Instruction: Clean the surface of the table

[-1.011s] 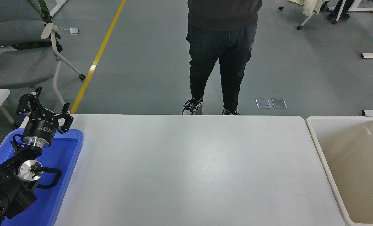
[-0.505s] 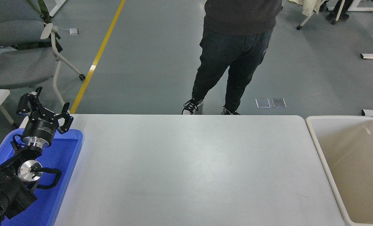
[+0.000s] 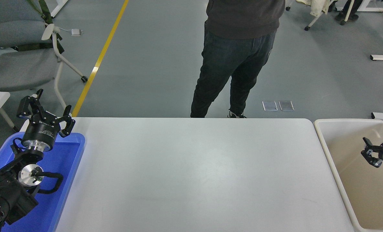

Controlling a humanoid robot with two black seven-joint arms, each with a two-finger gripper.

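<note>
Left arm (image 3: 11, 190): black housing, silver metal wrist rings, looped black cable.
Left gripper (image 3: 46, 111): black, pale lettering on its round base.
Right gripper (image 3: 380, 149): black, jointed fingers (image 3: 368, 154), silver-grey patch at one knuckle.

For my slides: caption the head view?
Right gripper over beige tub, left gripper above blue tray, white table bare.

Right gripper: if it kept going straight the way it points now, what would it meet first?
Probably the tub's left wall: the right gripper hangs open over the tub, pointing left toward the table. Its height is unclear.
</note>
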